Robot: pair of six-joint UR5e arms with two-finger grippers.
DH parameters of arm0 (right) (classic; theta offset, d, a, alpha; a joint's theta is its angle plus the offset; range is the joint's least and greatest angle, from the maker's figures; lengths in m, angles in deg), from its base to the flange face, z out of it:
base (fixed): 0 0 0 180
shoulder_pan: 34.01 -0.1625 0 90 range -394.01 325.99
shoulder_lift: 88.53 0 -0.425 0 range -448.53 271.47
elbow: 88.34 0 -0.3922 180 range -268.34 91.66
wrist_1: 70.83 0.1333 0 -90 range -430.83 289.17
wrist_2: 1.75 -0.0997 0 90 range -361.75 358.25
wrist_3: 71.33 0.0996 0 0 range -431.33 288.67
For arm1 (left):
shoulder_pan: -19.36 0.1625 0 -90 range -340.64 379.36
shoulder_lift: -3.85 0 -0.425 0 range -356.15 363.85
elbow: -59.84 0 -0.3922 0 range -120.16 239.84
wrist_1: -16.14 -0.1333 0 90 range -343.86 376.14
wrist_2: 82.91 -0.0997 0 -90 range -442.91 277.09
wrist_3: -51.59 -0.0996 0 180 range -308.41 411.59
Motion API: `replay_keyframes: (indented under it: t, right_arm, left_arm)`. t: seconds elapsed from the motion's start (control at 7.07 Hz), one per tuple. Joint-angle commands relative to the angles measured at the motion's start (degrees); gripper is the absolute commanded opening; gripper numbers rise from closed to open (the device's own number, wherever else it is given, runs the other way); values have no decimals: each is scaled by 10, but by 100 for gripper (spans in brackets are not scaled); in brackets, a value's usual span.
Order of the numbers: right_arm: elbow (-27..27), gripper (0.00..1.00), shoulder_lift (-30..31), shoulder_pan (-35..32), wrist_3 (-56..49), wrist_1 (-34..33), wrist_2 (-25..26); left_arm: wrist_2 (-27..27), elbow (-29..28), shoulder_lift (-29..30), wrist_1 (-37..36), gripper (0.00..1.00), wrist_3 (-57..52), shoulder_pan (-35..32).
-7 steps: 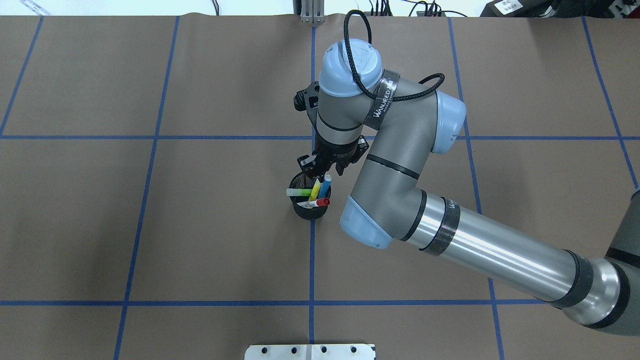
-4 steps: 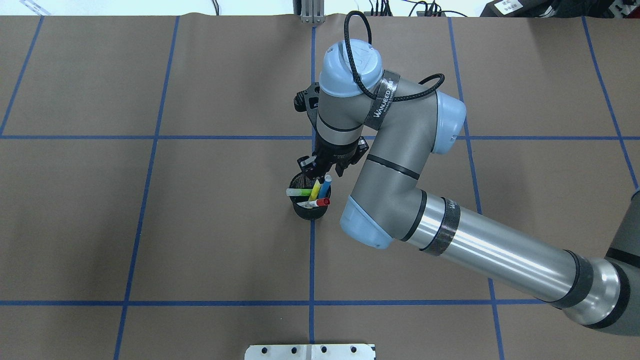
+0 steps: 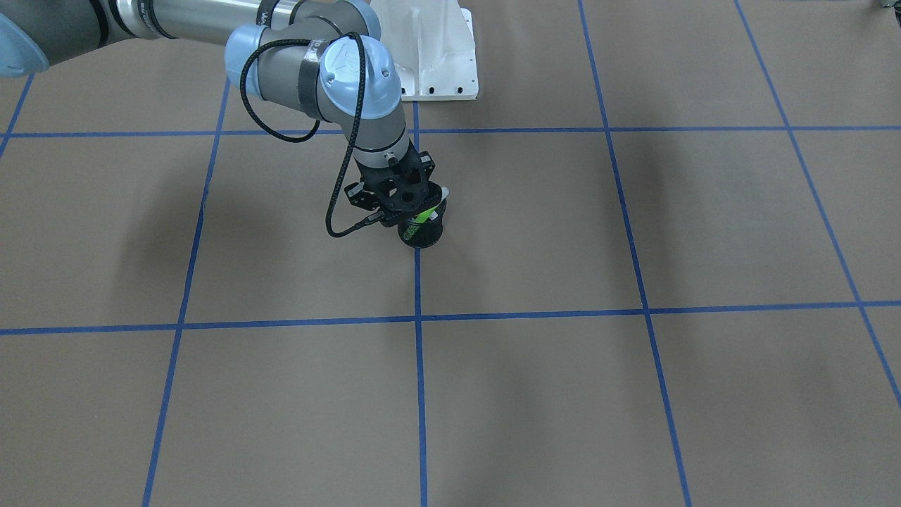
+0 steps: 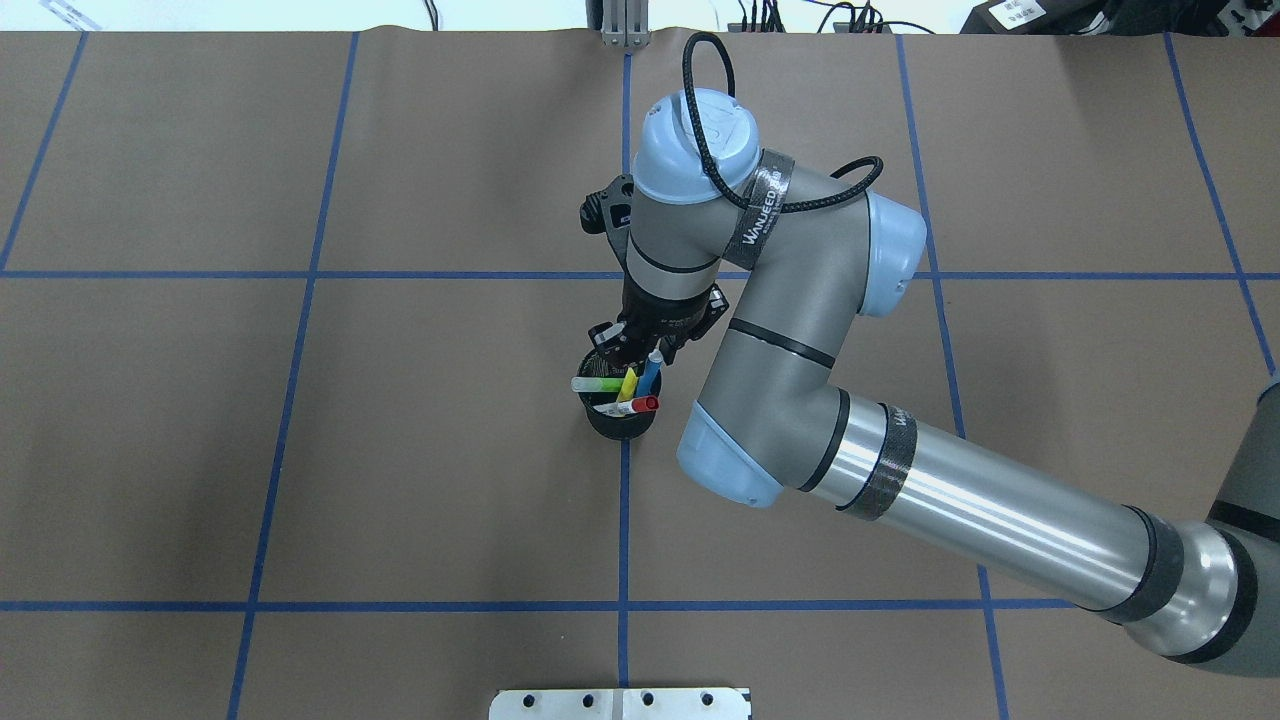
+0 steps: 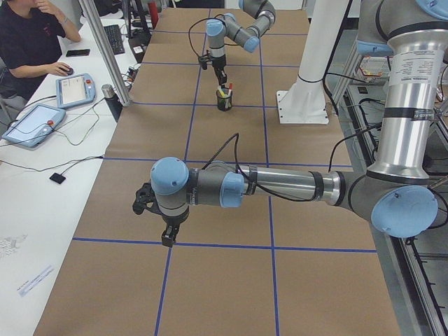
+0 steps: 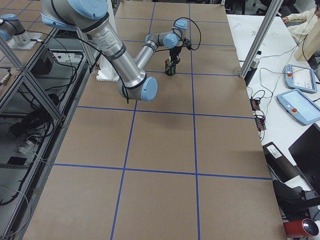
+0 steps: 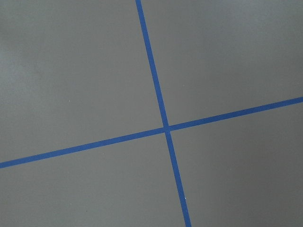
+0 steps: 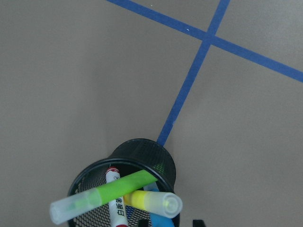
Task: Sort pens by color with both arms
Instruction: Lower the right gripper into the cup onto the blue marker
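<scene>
A black mesh cup stands at the table's middle on a blue tape line. It holds all four pens: lime green, yellow, blue and red-capped white. My right gripper hangs just above the cup's far rim, over the blue pen, and looks open; it holds nothing. The right wrist view looks down on the cup, the green pen and the yellow pen. My left gripper shows only in the exterior left view, far from the cup; it holds nothing, but I cannot tell whether it is open or closed.
The table is brown paper with a blue tape grid. The white base pedestal stands behind the cup. An operator sits at a side table with tablets. An aluminium post stands at that table edge.
My right wrist has barely moved. The pens and the cup have not moved.
</scene>
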Motion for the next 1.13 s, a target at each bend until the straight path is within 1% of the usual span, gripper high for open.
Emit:
replay_keyframes:
  t: [0.0, 0.42, 0.57, 0.99]
  right_arm:
    - [1, 38, 1, 1, 0, 10, -5]
    - [1, 34, 1, 0, 0, 10, -5]
    - [1, 31, 1, 0, 0, 10, -5]
    - [1, 17, 0, 0, 1, 9, -5]
  left_arm:
    - [0, 0, 0, 0, 99, 0, 0]
    - [0, 0, 0, 0, 99, 0, 0]
    - [0, 0, 0, 0, 99, 0, 0]
    - [0, 0, 0, 0, 99, 1, 0]
